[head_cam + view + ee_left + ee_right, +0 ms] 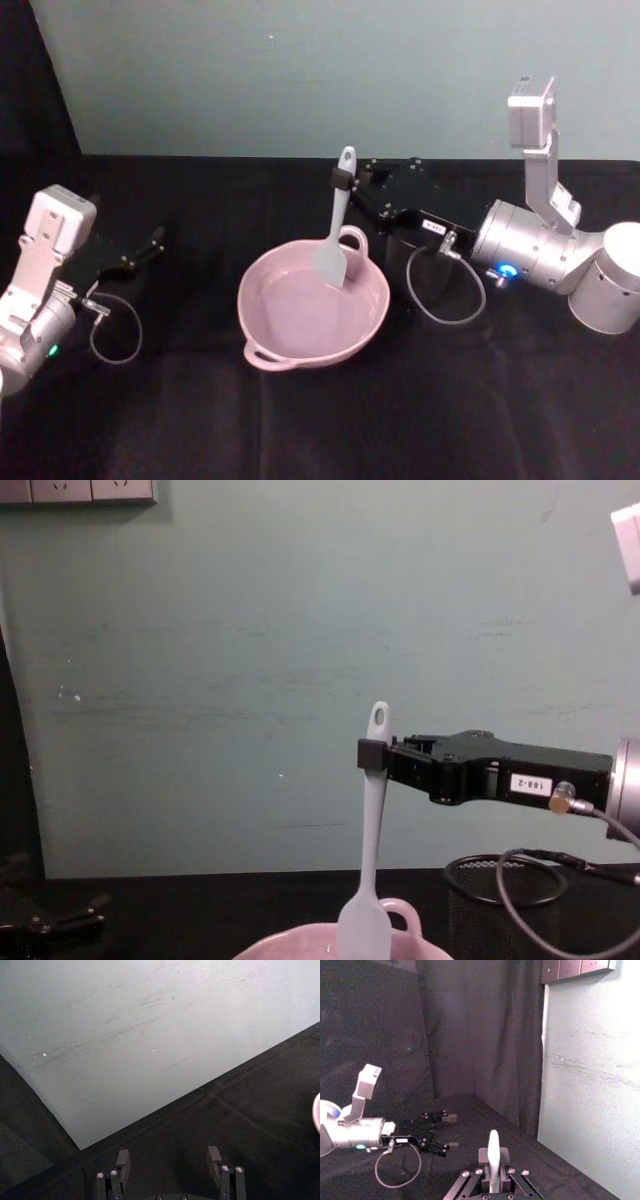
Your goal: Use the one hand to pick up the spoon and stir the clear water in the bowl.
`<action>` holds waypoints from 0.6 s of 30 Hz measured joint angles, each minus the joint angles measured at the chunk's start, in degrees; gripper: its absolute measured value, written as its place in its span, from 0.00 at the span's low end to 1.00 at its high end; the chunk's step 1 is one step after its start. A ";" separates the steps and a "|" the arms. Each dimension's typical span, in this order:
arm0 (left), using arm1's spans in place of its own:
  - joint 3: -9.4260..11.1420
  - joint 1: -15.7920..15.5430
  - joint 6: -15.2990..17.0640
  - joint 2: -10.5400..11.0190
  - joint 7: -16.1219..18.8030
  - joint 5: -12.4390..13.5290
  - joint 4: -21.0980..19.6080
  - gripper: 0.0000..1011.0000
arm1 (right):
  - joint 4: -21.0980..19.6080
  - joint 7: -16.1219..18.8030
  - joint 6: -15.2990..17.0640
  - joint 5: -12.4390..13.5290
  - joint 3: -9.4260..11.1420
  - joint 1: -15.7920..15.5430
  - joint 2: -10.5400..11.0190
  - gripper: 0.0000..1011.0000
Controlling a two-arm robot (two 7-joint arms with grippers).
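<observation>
One arm's busy here: the right gripper (pixel 343 183) is clamped on the spoon (pixel 337 235) near the handle's top, with the blade down inside the pink bowl (pixel 262 345). The left gripper (pixel 152 240) sits off to the left over the table, fingers apart.

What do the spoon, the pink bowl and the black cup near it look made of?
The spoon: probably silicone or plastic, matte white, smoothly moulded in one piece. The bowl: likely glazed ceramic or enamel, pale pink with glossy highlights along its rim. The cup: black wire mesh, probably coated metal, its open weave visible.
</observation>
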 joint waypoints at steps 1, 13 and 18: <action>0.00 0.00 0.00 0.00 0.00 0.00 0.00 1.00 | 0.17 0.06 -0.12 -0.15 0.05 -0.03 -0.07 0.11; 0.00 0.00 0.00 0.00 0.00 0.00 0.00 1.00 | 1.31 0.62 -0.34 -2.17 0.72 -0.60 -0.55 0.11; 0.00 0.00 0.00 0.00 0.00 0.00 0.00 1.00 | 0.06 1.70 0.30 -2.67 1.15 -1.46 0.35 0.11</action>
